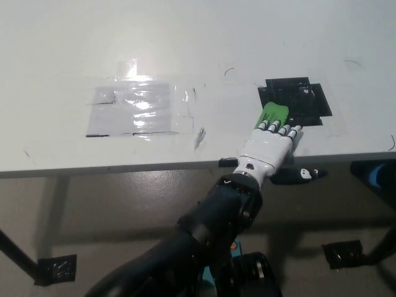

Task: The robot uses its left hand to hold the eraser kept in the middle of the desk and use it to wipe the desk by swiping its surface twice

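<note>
near the front edge of the white surface (pixel 204 49), the one white left hand (pixel 270 144) presses one green eraser (pixel 273 114) under closed fingers, probably touching the one black taped patch (pixel 297 99); one clear film patch (pixel 133 110) lies well apart.

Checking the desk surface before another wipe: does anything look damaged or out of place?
Yes. A black taped patch looks torn and ragged, a wrinkled clear film is stuck left of it, and stray pen marks dot the desk. The left hand presses the green eraser beside the patch.

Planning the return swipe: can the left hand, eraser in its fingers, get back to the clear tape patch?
Probably yes: the left hand holds the green eraser, and only bare desk lies before the tape patch.
</note>
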Robot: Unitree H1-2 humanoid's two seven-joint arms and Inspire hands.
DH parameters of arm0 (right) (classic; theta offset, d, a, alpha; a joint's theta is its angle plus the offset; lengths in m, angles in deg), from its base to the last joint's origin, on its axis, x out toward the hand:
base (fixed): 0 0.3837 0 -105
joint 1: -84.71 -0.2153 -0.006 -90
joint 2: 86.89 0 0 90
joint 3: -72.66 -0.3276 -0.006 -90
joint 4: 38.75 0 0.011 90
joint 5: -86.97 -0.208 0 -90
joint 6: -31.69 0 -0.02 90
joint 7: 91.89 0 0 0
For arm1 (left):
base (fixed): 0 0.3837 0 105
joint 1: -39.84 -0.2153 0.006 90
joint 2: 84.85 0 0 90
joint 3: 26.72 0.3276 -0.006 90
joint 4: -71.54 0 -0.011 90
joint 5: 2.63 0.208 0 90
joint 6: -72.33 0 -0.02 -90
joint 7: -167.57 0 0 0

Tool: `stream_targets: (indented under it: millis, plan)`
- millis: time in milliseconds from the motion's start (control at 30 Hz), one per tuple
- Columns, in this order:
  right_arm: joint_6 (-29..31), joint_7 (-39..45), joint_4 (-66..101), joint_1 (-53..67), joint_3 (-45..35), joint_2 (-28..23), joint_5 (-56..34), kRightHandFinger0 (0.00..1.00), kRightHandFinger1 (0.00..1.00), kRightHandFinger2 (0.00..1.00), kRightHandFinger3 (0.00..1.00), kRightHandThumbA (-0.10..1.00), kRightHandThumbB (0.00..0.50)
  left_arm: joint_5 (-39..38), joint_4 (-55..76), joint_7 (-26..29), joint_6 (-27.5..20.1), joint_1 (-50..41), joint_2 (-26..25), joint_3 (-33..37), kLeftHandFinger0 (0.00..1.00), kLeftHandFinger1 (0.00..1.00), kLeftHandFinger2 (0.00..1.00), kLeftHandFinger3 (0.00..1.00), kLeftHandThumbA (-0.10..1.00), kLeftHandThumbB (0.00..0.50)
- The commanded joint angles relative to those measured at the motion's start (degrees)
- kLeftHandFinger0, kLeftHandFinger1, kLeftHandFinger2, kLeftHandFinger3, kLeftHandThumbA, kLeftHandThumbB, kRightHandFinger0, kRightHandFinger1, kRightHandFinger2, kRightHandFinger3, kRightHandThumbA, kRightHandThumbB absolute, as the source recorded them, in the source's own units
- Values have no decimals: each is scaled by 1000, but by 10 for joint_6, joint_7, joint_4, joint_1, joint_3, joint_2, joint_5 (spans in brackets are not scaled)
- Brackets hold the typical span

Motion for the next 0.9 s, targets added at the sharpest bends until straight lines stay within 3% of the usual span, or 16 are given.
stream_targets:
  millis: [0,300,567,867]
  plan:
    - [30,-26,18,-21,-9,-1,4,1000,1000,905,1000,1000,143,-19,-44,-128,-25,-50,19,23,1000,1000,1000,1000,1000,500]
    - [28,-30,22,-14,-10,1,-2,1000,1000,897,999,1000,161,-18,-49,-120,-24,-49,-3,19,1000,1000,1000,1000,1000,500]
    - [37,-31,20,-8,-10,-2,0,1000,1000,899,986,1000,116,-40,-20,-128,-18,-53,-75,-14,1000,1000,1000,1000,1000,500]
    - [39,-33,18,5,-10,1,0,1000,1000,873,990,1000,148,-58,19,-122,-18,-90,-143,-54,1000,1000,1000,1000,1000,500]
